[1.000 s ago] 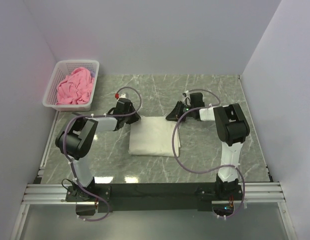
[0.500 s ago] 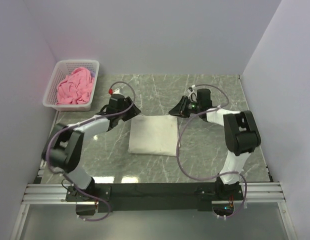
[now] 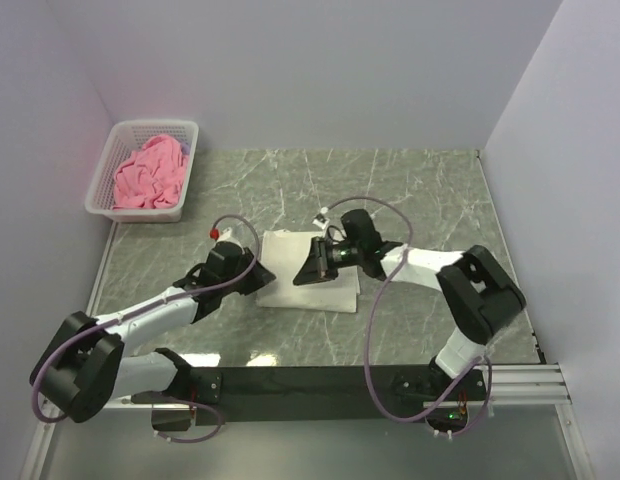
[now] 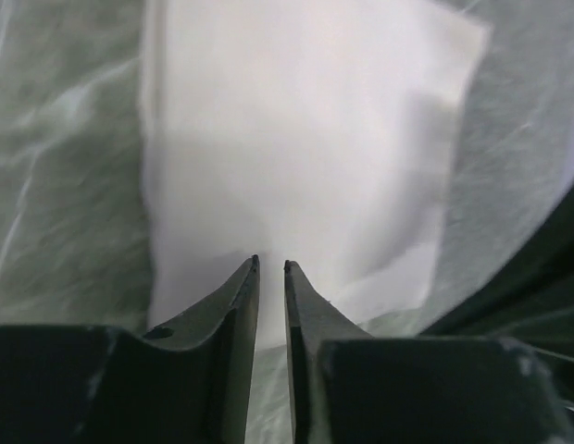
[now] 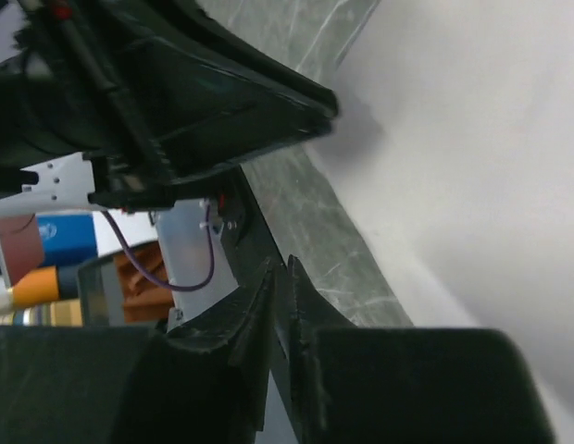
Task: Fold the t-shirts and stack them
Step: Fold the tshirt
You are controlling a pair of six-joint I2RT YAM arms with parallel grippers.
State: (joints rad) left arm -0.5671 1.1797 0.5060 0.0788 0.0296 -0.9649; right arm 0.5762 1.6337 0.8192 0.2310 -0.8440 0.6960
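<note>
The cream-white t-shirt [image 3: 282,260] lies folded into a flat rectangle on the marble table. It also shows in the left wrist view [image 4: 305,139] and in the right wrist view [image 5: 472,139]. My left gripper [image 3: 261,275] is at the shirt's near-left edge, low over it, jaws shut and empty [image 4: 270,265]. My right gripper [image 3: 298,277] is over the middle of the shirt and points left, jaws shut and empty [image 5: 280,264]. The pink t-shirt [image 3: 148,172] lies crumpled in the basket.
The white lattice basket [image 3: 150,128] stands at the far left corner by the wall. Walls close the table on the left, back and right. The arms' base rail [image 3: 310,385] runs along the near edge. The two grippers are close together.
Both grippers have moved from the shirt's far corners toward the near side. The left one is now at the near-left edge, and the right one has swung left over the shirt.
</note>
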